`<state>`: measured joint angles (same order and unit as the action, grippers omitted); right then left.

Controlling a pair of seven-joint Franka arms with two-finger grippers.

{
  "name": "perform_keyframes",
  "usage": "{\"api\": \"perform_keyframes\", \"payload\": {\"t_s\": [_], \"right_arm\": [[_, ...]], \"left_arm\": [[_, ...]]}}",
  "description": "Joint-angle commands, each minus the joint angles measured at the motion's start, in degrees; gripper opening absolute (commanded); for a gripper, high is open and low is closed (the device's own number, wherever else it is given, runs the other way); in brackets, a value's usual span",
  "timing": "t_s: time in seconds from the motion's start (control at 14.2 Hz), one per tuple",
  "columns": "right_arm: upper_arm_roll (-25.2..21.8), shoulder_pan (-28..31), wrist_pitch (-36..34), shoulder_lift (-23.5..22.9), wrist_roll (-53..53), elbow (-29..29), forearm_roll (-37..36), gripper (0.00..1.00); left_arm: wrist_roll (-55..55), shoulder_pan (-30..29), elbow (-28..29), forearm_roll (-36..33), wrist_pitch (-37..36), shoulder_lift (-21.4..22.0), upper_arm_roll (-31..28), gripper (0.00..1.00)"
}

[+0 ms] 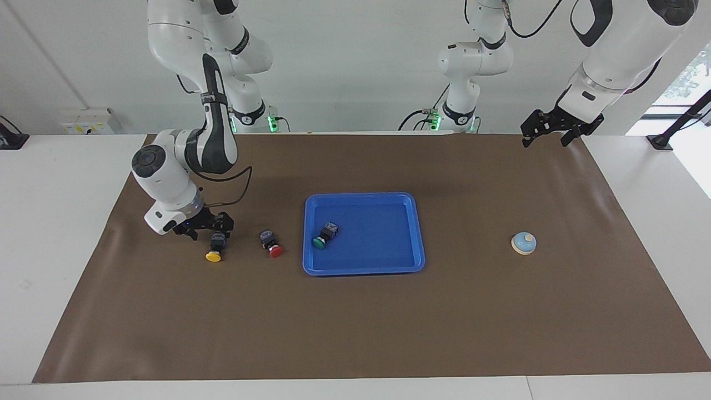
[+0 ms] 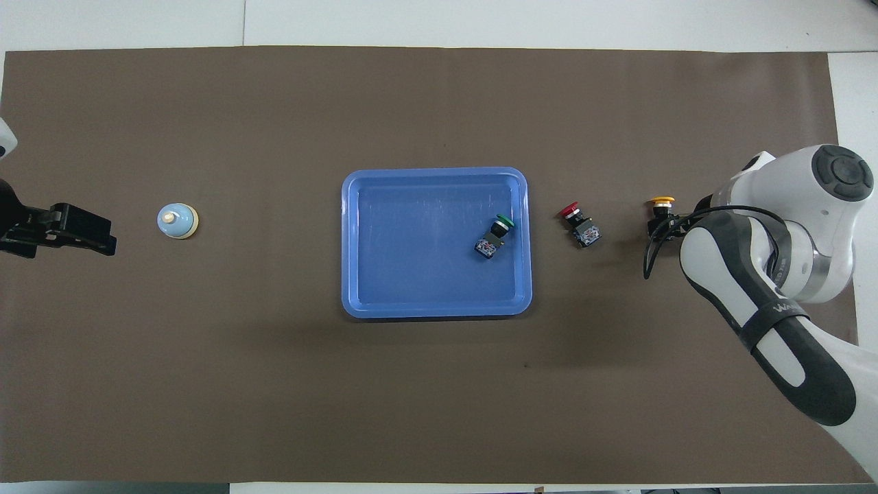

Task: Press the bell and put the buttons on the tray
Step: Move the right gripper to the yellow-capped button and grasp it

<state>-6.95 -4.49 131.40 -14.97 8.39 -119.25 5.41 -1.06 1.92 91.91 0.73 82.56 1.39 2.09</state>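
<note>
The bright-blue tray [image 1: 389, 261] lies mid-mat with the green button [image 1: 324, 235] lying on its side in it, by the rim toward the right arm's end. The red button [image 1: 271, 243] lies on the mat beside the tray. The yellow button [image 1: 215, 249] lies a little farther toward the right arm's end. My right gripper [image 1: 208, 232] is low at the yellow button's black body, fingers apart, and the arm hides most of it from above. The light-blue bell [image 1: 524, 243] stands toward the left arm's end. My left gripper [image 1: 545, 140] hangs open, raised over the mat's left end.
A brown mat [image 1: 355, 333] covers the table. In the overhead view the tray [image 2: 357, 288], bell [image 2: 178, 221], red button [image 2: 579, 223] and yellow button [image 2: 661, 204] lie in a row across the mat's middle. The right arm's black cable [image 1: 239, 186] loops above the mat.
</note>
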Motion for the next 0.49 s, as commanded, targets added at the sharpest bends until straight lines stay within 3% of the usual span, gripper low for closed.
{"api": "perform_keyframes", "payload": {"t_s": [0.0, 0.14, 0.35, 0.42], "right_arm": [[0.3, 0.0, 1.5, -0.9, -1.3, -0.5, 0.6, 0.90], [0.3, -0.1, 1.5, -0.9, -2.2, -0.5, 0.6, 0.67], [0.4, -0.2, 1.1, -0.9, -2.2, -0.4, 0.6, 0.08], [0.4, -0.2, 0.5, -0.9, -2.2, 0.0, 0.7, 0.00]], "left_arm": [[-0.5, 0.0, 0.6, -0.4, -0.6, 1.1, -0.1, 1.00], [-0.5, 0.0, 0.6, -0.4, -0.6, 1.1, -0.1, 1.00], [-0.5, 0.0, 0.6, -0.4, -0.6, 1.1, -0.1, 1.00], [-0.6, 0.1, 0.6, -0.4, -0.6, 1.1, -0.1, 1.00]]}}
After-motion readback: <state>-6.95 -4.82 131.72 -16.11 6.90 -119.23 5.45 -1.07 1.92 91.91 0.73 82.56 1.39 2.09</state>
